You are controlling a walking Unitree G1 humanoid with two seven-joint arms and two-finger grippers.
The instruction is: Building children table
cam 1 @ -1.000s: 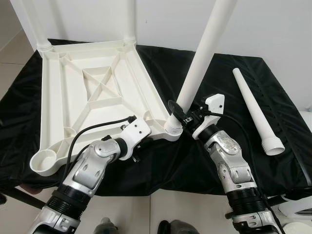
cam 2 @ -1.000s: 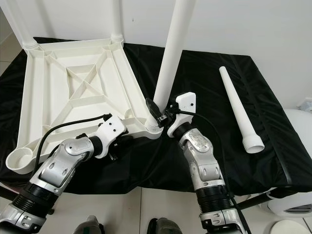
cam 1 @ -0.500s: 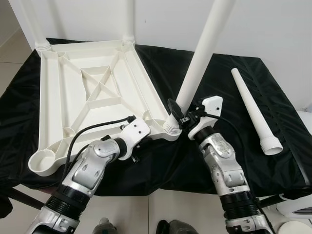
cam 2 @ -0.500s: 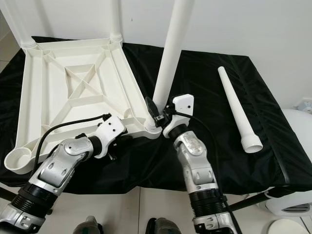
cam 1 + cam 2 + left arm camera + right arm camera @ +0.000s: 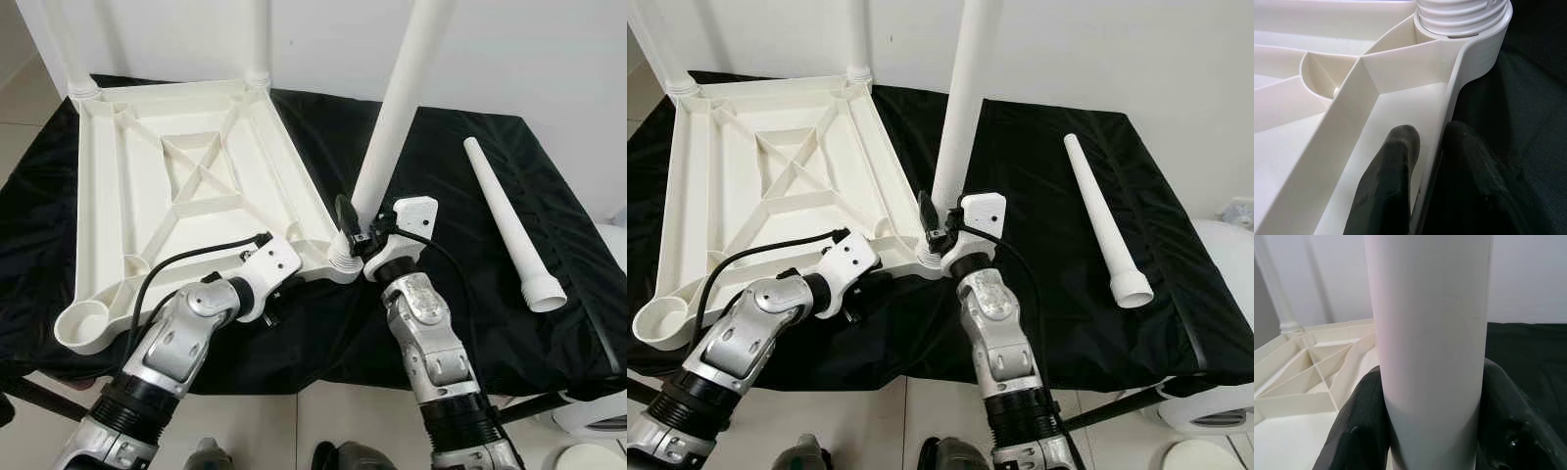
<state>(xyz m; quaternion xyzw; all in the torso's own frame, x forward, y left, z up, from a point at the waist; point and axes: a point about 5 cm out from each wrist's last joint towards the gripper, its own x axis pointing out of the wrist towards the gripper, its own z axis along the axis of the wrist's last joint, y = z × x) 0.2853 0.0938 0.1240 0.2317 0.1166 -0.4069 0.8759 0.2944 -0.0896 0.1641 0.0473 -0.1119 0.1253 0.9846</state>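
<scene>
Left gripper [image 5: 1425, 171]: pinched on the near rim of the upturned tabletop [image 5: 147, 196], one finger inside, one outside, steadying it.
Right gripper [image 5: 355, 230]: clamped low on the table leg [image 5: 397, 108].
Just changed: the leg's lean over the near corner socket [image 5: 343, 259] has barely changed, and the right forearm has moved in closer.
Meaning: probably still being aligned for threading; ribbed base sits in the socket.
Materials: smooth white moulded plastic, cross-ribbed underside, tapered tubes.
Farther: spare leg [image 5: 514, 225] lying on glossy black cloth [image 5: 441, 157]; two legs standing at the far corners.
</scene>
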